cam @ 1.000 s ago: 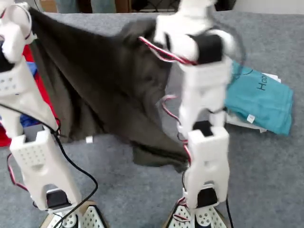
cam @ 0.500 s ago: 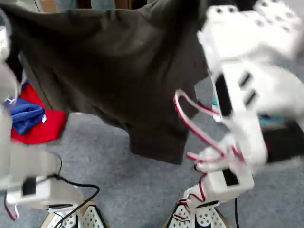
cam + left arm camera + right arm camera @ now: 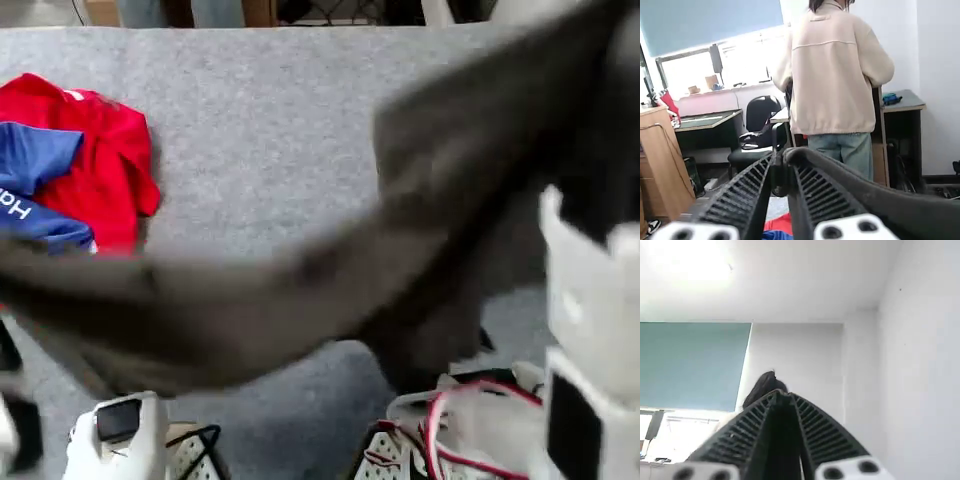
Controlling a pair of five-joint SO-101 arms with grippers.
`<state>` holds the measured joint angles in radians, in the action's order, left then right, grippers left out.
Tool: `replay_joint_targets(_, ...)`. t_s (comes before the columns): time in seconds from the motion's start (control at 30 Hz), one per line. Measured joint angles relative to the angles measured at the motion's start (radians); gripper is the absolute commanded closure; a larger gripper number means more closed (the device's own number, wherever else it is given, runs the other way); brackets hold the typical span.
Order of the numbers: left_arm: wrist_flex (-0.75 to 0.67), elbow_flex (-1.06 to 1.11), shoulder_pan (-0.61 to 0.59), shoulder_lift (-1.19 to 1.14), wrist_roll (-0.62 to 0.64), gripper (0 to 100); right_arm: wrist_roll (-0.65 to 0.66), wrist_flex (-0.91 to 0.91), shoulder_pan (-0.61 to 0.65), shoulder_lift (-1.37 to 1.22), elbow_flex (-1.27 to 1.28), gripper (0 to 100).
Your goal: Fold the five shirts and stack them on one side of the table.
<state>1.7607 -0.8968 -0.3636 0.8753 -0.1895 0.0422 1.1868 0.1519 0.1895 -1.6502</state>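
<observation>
A dark olive shirt [image 3: 420, 230] is stretched in the air close to the high camera, blurred, spanning from lower left to upper right. My left gripper [image 3: 781, 162] is shut on an edge of this shirt [image 3: 880, 197], raised and looking into the room. My right gripper [image 3: 781, 402] is also shut, with dark cloth [image 3: 781, 440] pinched between its fingers, tilted up toward the ceiling. A red shirt [image 3: 105, 165] lies crumpled at the table's left with a blue shirt [image 3: 35, 180] on top of it.
The grey table [image 3: 260, 120] shows bare between the red shirt and the hanging cloth. White arm segments [image 3: 590, 360] and both bases [image 3: 130, 440] stand along the near edge, with loose cables [image 3: 450, 420] beside them.
Both arms swung the dark shirt up and toward the camera, so it now spreads across the near half of the view. The red and blue shirts came mostly into sight; the teal shirt is now covered.
</observation>
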Motion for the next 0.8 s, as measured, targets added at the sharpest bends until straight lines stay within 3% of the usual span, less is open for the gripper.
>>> replay_joint_targets(0.17, 0.000, 0.170, -0.006, 0.180, 0.000, 97, 0.043, -0.020, 0.000, 0.049, 0.075, 98.5)
replay_joint_targets(0.53, -0.075, 0.425, -0.006, 0.207, 0.048, 97, 0.048, -0.020, 0.000, 0.089, 0.393, 98.5)
replay_joint_targets(0.67, -0.209, 0.643, -0.006, 0.207, 0.054, 97, 0.048, -0.044, -0.015, 0.035, 0.628, 98.5)
replay_joint_targets(0.8, -0.466, 0.980, -0.006, 0.204, 0.057, 97, 0.048, -0.196, -0.064, -0.048, 0.867, 98.5)
